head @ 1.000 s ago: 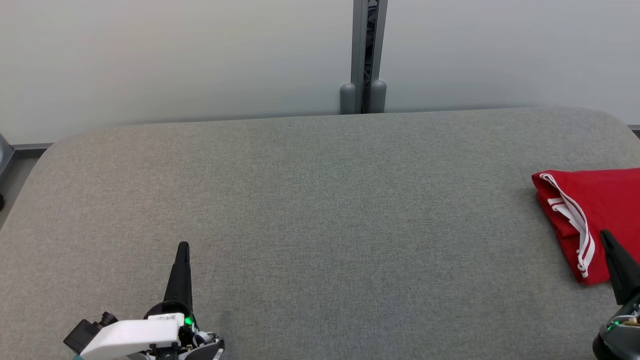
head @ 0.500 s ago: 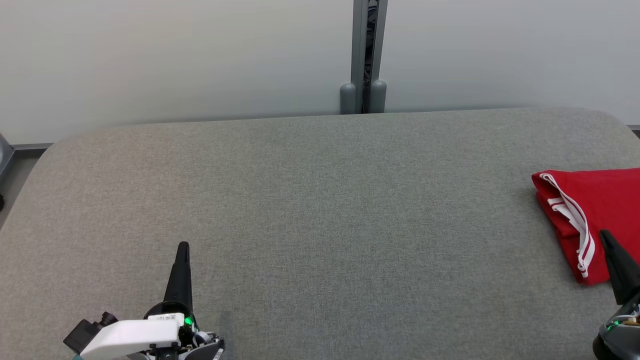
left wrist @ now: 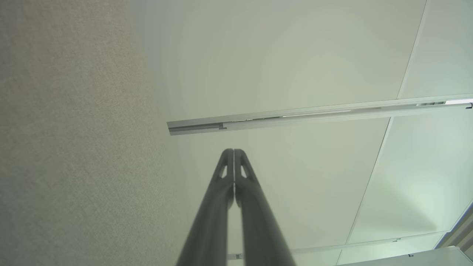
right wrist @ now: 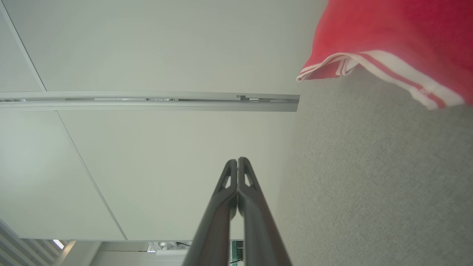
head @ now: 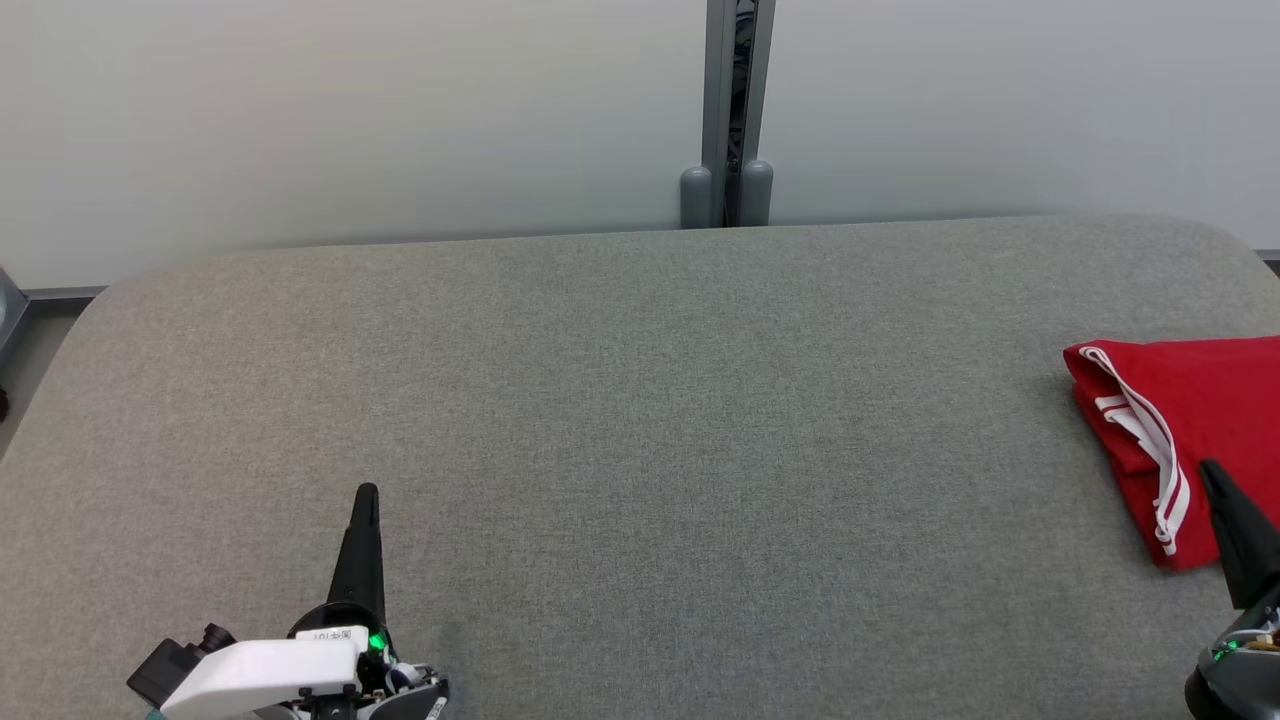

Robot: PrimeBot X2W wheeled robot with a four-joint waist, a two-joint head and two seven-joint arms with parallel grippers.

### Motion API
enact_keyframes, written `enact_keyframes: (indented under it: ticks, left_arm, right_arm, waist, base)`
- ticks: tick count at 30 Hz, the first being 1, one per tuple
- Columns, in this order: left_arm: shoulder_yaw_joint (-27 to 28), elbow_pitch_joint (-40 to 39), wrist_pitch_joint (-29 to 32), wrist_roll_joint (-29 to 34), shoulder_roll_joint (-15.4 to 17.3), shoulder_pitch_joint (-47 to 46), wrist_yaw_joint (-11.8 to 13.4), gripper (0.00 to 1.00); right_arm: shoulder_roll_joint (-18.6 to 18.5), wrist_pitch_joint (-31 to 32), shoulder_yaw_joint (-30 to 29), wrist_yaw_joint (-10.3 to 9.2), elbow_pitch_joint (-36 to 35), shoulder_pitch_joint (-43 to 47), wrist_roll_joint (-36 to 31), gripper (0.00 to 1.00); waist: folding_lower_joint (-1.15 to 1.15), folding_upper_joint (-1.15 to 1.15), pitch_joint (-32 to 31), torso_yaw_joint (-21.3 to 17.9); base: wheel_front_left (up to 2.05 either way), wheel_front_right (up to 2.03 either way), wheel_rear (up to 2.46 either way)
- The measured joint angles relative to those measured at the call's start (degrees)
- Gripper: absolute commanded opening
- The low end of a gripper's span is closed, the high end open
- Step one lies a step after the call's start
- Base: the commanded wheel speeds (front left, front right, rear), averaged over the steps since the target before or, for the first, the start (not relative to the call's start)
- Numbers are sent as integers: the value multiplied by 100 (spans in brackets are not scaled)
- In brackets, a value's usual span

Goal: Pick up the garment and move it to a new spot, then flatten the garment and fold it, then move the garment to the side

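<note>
The folded red garment [head: 1185,420] lies at the right edge of the cushion [head: 640,400], just beside the right gripper [head: 1208,470], whose jaws are closed on nothing. The left gripper [head: 366,492], likewise closed and empty, sits well apart. The right wrist view shows the garment off to one side of the jaws.

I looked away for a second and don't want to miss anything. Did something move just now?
Nothing visibly changed. The red garment with white stripes lies at the right end of the grey padded surface, and the left hand and right hand stay shut, holding nothing.
</note>
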Motion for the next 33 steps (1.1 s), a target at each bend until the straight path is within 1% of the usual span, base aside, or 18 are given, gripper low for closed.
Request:
enact_keyframes:
  ticks: [33]
  left_arm:
    - [0,-1,0,0,0,0,0,0]
  right_arm:
    - [-38,-26,43,0,-16,2,16,0]
  waist:
    - [0,0,0,0]
  base:
    - [0,0,0]
